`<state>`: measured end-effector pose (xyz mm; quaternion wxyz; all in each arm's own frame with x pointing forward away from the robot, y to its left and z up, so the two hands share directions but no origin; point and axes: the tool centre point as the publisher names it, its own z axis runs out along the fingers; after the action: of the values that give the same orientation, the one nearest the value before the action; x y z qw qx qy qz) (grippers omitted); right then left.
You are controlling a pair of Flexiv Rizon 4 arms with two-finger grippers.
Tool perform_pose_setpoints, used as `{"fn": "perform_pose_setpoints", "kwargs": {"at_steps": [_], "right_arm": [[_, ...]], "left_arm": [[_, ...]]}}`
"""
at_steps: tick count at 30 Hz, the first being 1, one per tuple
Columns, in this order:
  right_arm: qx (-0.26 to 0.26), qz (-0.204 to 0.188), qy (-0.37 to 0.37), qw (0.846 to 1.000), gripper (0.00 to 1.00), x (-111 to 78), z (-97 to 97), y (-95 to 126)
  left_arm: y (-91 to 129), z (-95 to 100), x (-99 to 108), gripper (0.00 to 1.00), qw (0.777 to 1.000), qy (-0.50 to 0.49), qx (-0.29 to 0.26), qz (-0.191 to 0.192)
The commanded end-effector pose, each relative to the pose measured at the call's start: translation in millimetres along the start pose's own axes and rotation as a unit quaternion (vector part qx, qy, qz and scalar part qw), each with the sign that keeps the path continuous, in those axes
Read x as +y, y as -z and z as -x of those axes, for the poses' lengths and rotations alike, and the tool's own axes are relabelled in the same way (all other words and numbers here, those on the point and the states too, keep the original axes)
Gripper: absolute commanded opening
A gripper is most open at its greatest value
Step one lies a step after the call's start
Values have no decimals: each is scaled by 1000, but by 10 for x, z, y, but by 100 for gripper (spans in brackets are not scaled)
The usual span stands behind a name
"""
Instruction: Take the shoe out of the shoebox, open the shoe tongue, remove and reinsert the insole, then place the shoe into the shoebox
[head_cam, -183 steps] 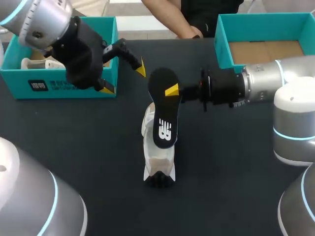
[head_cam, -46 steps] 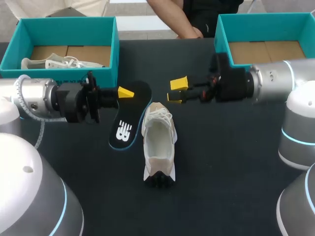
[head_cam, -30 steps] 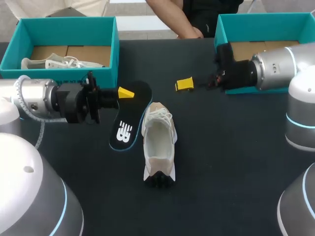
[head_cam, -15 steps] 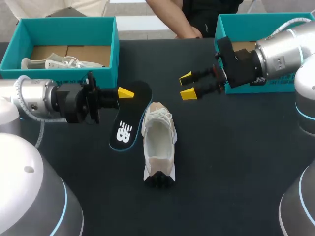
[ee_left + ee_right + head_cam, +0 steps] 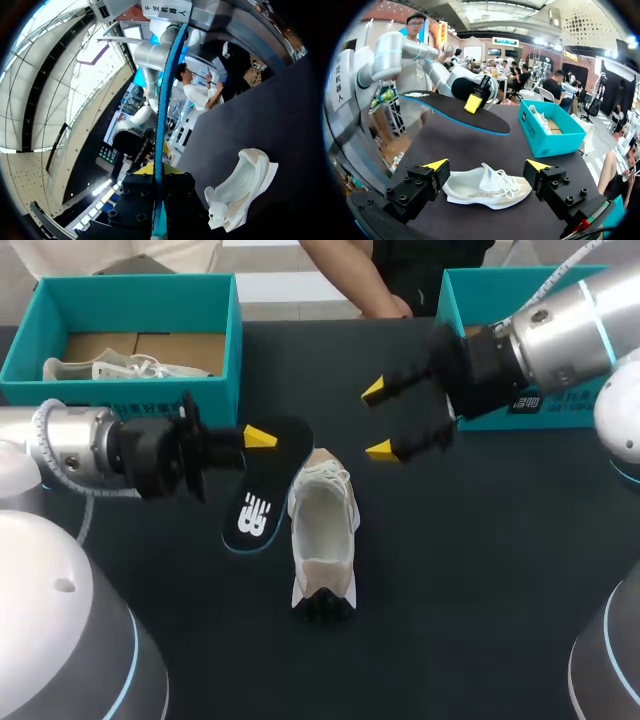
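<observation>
Item one, black table, bearing everything I list below. Item two, my two arms: the left arm lies low and level across the table's left side, and the right arm comes in from the far right corner. Item three, two teal boxes: the left box stands beyond the left claw, and the right box stands just behind the right claw, with the right arm passing over its front wall. Item four, white shoe, upright on its sole on the table, its opening facing up; it sits just beside the left claw and below and ahead of the right claw, touched by neither. Item five, a second pale shoe lying inside the left box, well apart from both claws. Item six, black insole with a blue edge, out of the shoe and held off the table beside it; in the left wrist view it shows edge-on, running out between the fingers. Item seven, left claw, clamped on the insole's far end. Item eight, right claw, its fingers spread wide and holding nothing, hanging above the table; in its wrist view the shoe lies under the gap between the two yellow tips.
</observation>
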<state>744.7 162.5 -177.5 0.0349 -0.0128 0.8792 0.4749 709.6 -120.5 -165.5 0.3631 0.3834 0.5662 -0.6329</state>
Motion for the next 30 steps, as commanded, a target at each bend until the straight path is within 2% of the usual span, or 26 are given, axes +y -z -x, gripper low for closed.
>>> {"fn": "perform_pose_setpoints", "kwargs": {"at_steps": [1,9,15,19,24,30], "right_arm": [[-39,7,46,998,100,-139,-157,-67],[-38,12,59,997,100,-466,-448,-223],[-44,17,51,998,100,-673,-658,-336],[-31,1,46,998,100,-764,-792,-457],[-25,6,40,999,100,-828,-941,-613],[-25,-2,31,999,100,-872,-996,-722]], "left_arm": [[-39,-118,-195,0,1000,5,-4,13],[-79,-417,-394,0,1000,26,-14,-2],[-124,-677,-397,0,999,43,-16,-1],[-139,-811,-386,0,998,60,-16,-10],[-169,-932,-388,0,997,73,-10,-6],[-177,-1032,-351,0,996,89,-13,-2]]}}
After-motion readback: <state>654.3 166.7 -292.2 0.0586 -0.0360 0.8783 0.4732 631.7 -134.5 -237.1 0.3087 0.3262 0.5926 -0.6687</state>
